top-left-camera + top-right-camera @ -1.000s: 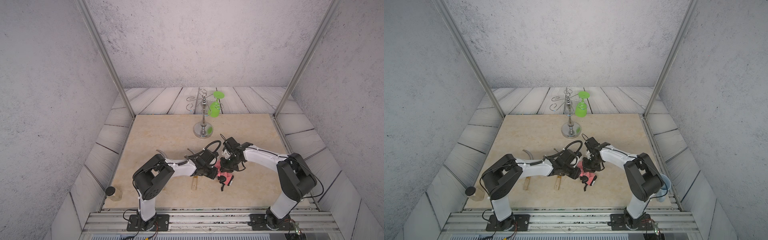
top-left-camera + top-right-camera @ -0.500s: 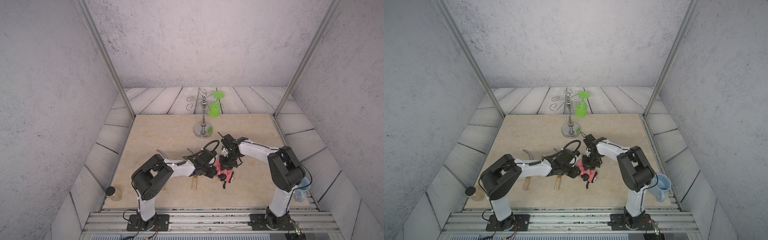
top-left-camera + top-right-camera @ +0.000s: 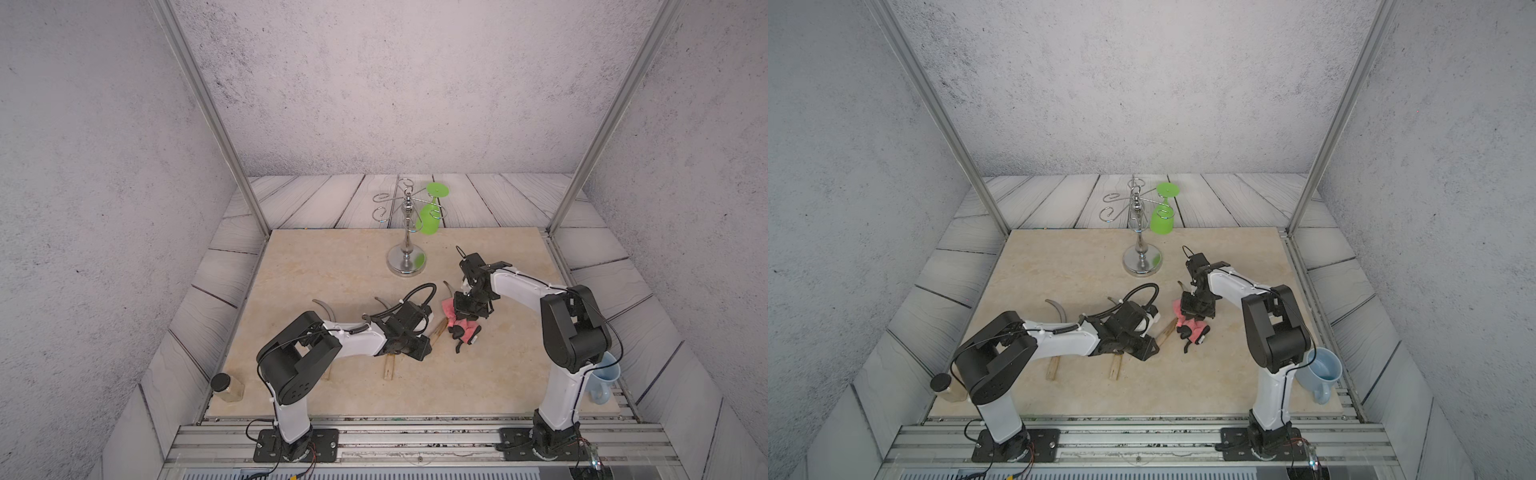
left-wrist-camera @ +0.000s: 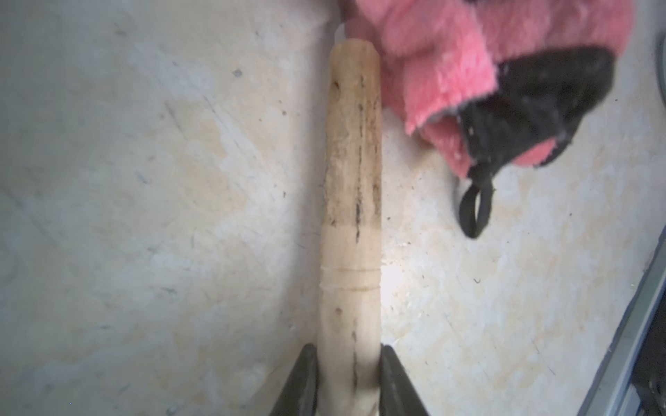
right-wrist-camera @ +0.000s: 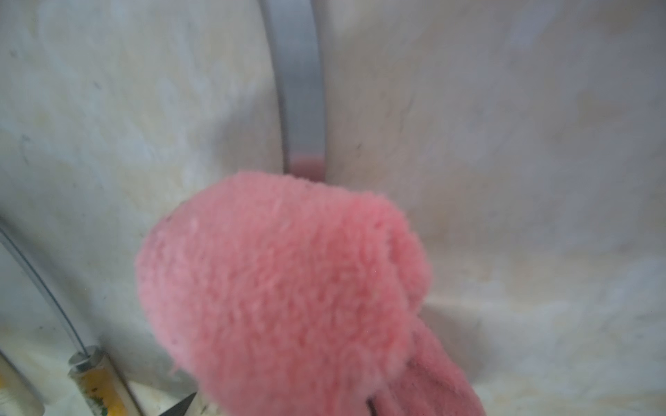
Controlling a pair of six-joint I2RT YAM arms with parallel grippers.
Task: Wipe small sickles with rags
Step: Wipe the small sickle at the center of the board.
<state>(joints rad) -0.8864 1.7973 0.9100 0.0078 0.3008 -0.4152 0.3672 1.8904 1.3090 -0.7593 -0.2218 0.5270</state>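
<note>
Left end effector [image 4: 347,360] clamped on wooden handle [image 4: 351,180] of sickle [image 3: 439,329], one finger each side near butt end. Sickle lies mid-surface [image 3: 332,266], in front of chrome stand [image 3: 406,266]. Right end effector [image 3: 468,306] closed on pink rag [image 5: 284,288], which is bunched over blade [image 5: 301,90] just past handle. Bare grey blade runs on beyond rag. Black strap [image 4: 533,108] lies on surface beside handle. Second sickle [image 3: 1058,311] and third sickle [image 3: 1115,368] lie partly under left arm, handles toward front edge.
</note>
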